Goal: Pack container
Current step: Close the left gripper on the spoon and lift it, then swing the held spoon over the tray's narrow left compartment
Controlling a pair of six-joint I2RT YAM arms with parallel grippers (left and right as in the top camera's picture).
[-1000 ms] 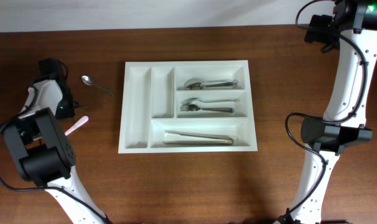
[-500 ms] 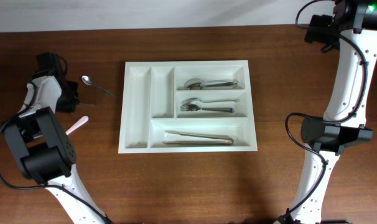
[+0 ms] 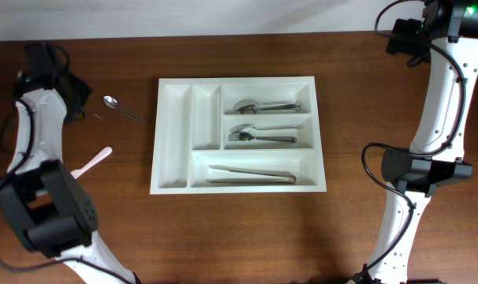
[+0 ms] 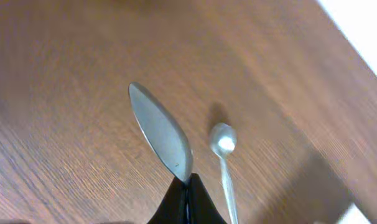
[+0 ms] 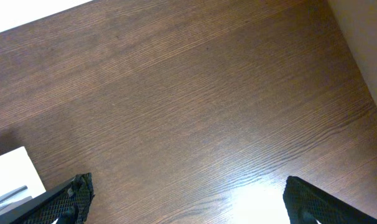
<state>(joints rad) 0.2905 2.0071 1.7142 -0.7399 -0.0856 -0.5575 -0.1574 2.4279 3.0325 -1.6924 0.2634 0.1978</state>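
Note:
The white container (image 3: 174,134) lies in the middle of the table. Its right compartments hold spoons (image 3: 267,105), forks (image 3: 259,136) and long pale utensils (image 3: 251,173). My left gripper (image 4: 187,182) is shut on the handle end of a silver knife (image 4: 160,132), whose blade points away, held above the wood. In the overhead view the left gripper (image 3: 75,93) is at the far left, beside a small silver spoon (image 3: 122,109) that lies on the table (image 4: 223,149). My right gripper (image 5: 191,208) stands wide open over bare wood at the far right, with nothing between its fingers.
A pink utensil (image 3: 93,162) lies on the table left of the container. The container's two narrow left compartments (image 3: 201,118) hold nothing. A corner of the container (image 5: 11,169) shows in the right wrist view. The table's back edge meets a white wall (image 3: 223,16).
My left arm has swung away from the pink utensil toward the back left of the table, its gripper staying shut. The right arm has not moved.

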